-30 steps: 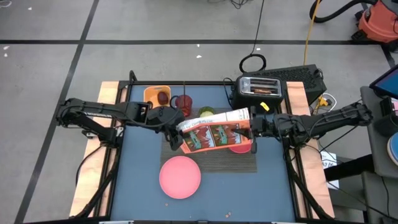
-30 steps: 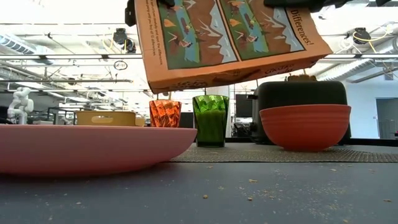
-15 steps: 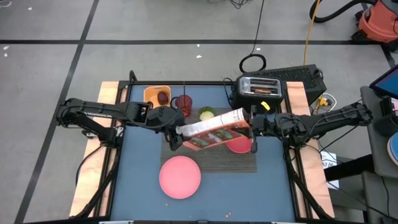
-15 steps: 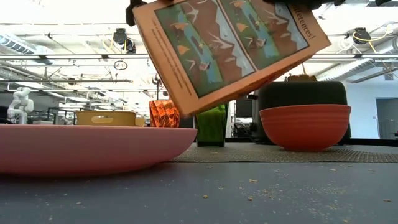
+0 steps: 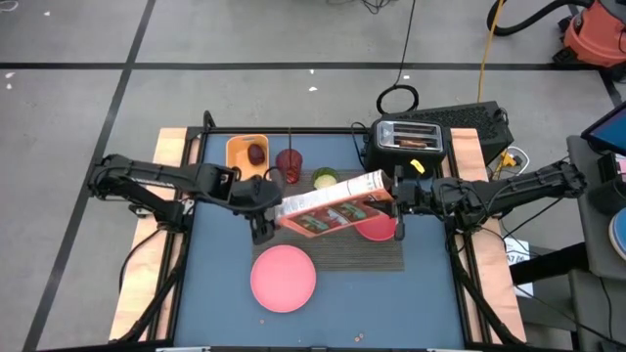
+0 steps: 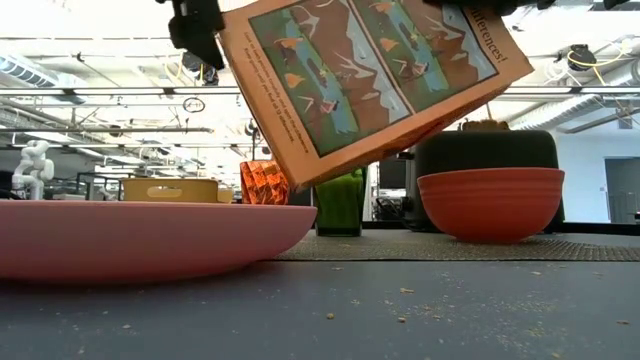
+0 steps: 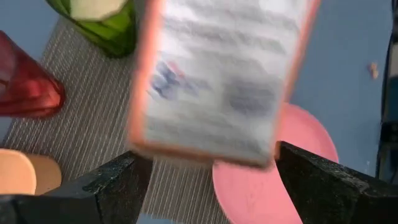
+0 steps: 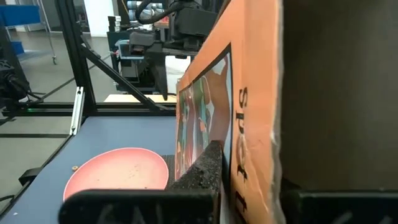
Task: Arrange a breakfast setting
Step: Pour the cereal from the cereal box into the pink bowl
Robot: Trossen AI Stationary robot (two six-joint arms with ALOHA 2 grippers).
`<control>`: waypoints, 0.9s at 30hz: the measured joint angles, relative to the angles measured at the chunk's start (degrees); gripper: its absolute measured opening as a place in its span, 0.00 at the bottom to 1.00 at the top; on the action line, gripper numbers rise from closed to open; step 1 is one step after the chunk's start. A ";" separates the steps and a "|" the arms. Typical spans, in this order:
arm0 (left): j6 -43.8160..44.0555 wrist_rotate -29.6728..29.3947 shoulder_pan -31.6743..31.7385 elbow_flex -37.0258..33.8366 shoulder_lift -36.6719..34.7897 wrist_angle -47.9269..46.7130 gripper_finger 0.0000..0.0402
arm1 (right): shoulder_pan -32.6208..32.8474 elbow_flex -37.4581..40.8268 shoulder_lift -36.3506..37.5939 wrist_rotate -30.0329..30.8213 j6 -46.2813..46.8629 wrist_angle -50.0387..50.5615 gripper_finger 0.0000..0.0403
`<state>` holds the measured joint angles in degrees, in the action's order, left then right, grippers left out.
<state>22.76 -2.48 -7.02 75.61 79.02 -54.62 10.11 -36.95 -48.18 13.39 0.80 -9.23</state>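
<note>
An orange cereal box [image 5: 335,202] with a picture on its face hangs tilted over the dark woven placemat [image 5: 333,252]. My right gripper [image 5: 395,199] is shut on its right end. My left gripper [image 5: 262,221] is open at the box's left end [image 6: 232,40]. In the left wrist view its fingers [image 7: 118,180] flank the box's lower edge without plainly touching it. The pink-red bowl [image 6: 490,205] stands on the placemat below the box, and the pink plate [image 5: 284,278] lies nearer. The red tumbler [image 5: 290,161] and green cup [image 5: 324,179] stand behind. My right gripper holds the box by its right end [image 8: 249,112], coming in level from the table's right. One finger [image 8: 199,168] lies on the printed face; the box hides the other. The box is lifted clear, its left end lower, its picture face turned toward the near edge.
A black toaster [image 5: 409,139] stands at the back right. A yellow tray [image 5: 245,152] with a dark-red fruit [image 5: 256,153] is at the back left. Crumbs lie on the blue table top [image 5: 411,303] near the front edge.
The box has tipped from nearly level to a clear slant, with its left end sunk. My left gripper has come off the box's left end, drawn back toward the table's left edge and tipped further down. The right gripper has kept its hold.
</note>
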 joint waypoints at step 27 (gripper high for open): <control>1.98 -17.16 -11.39 -43.16 -17.23 50.95 0.85 | 0.00 0.00 0.02 -0.13 -0.09 -4.63 0.00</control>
<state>24.74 -19.64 -18.41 32.46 61.79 -3.67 10.11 -36.95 -48.16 13.26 0.71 -13.86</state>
